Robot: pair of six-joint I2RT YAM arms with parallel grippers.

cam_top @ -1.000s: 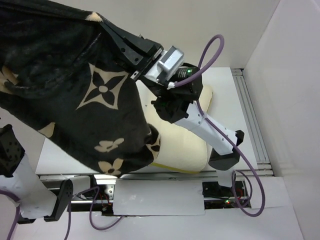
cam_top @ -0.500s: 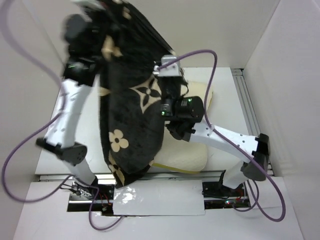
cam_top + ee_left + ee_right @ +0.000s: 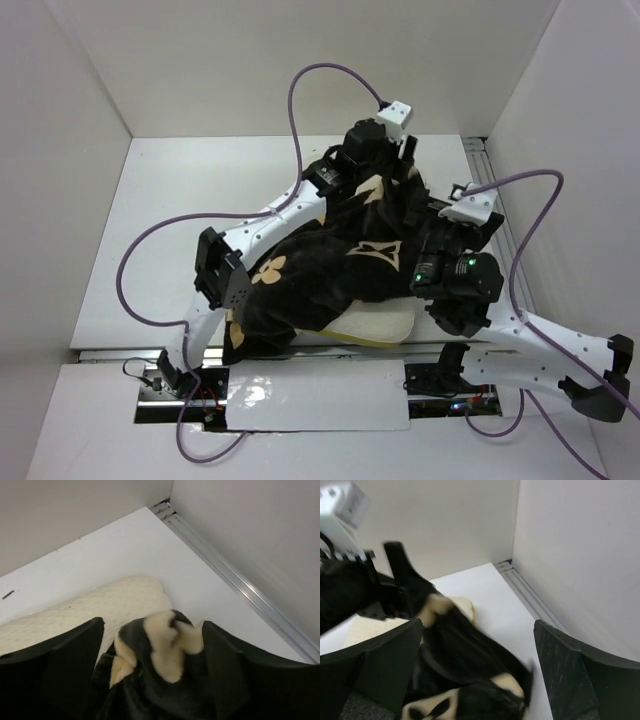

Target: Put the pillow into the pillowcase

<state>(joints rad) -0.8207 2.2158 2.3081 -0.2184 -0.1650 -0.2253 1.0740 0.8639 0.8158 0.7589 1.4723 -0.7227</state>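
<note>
White walls (image 3: 300, 60) enclose the white table (image 3: 170, 200) bearing the pillowcase (image 3: 330, 265).

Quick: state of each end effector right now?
Left end effector: open, pillowcase fabric lying loose in the gap.
Right end effector: open, above the pillowcase, gripping nothing.

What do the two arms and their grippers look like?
The left arm and right arm have white links and black joints, each trailing a purple cable. Green lights glow on the right one. The left gripper and right gripper have black fingers.
</note>
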